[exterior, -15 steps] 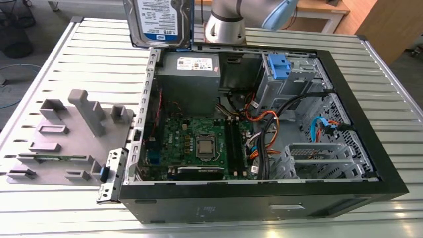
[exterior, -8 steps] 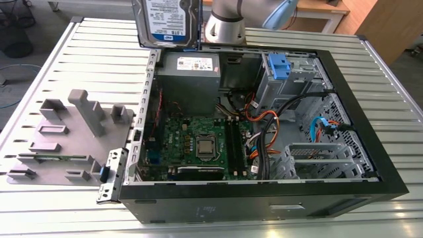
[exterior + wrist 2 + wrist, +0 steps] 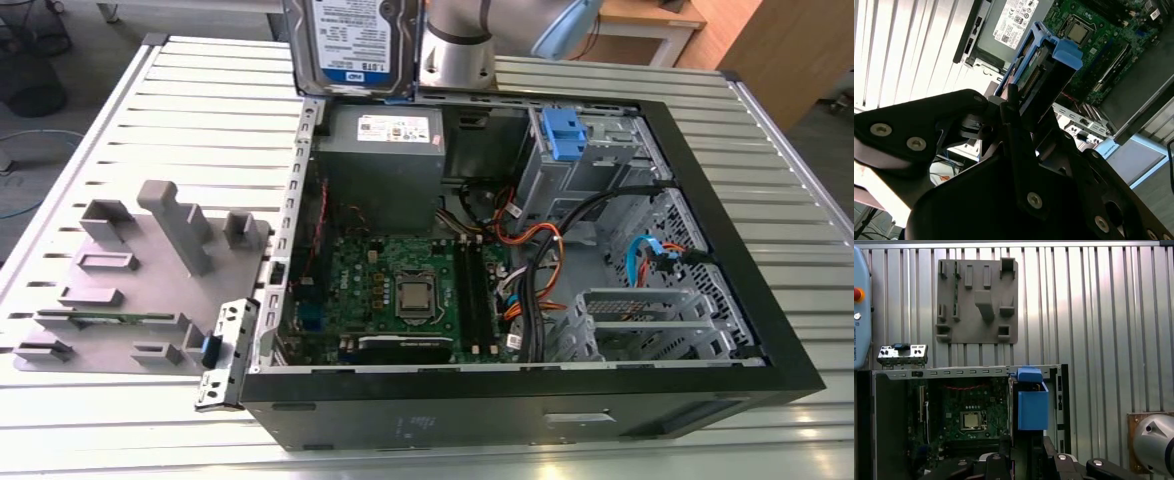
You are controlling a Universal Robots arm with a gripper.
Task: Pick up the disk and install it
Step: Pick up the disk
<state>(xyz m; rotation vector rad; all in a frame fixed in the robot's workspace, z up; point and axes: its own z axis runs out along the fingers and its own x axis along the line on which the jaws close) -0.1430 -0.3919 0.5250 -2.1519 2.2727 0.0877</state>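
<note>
Disk (image 3: 350, 40) (blue bracket (image 3: 1032, 405) on) sits clamped between the fingers of the end effector (image 3: 1016, 107) above the open case (image 3: 534, 420), mid-carry I judge, wanting alignment with the drive bay (image 3: 594, 160).

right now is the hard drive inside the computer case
No, the hard drive hangs in the air above the far edge of the computer case.

The disk (image 3: 355, 50) is carrying a printed white label (image 3: 350, 28), the grey box (image 3: 380, 165) a white sticker (image 3: 396, 127); neither one's fine print is coming through.
</note>
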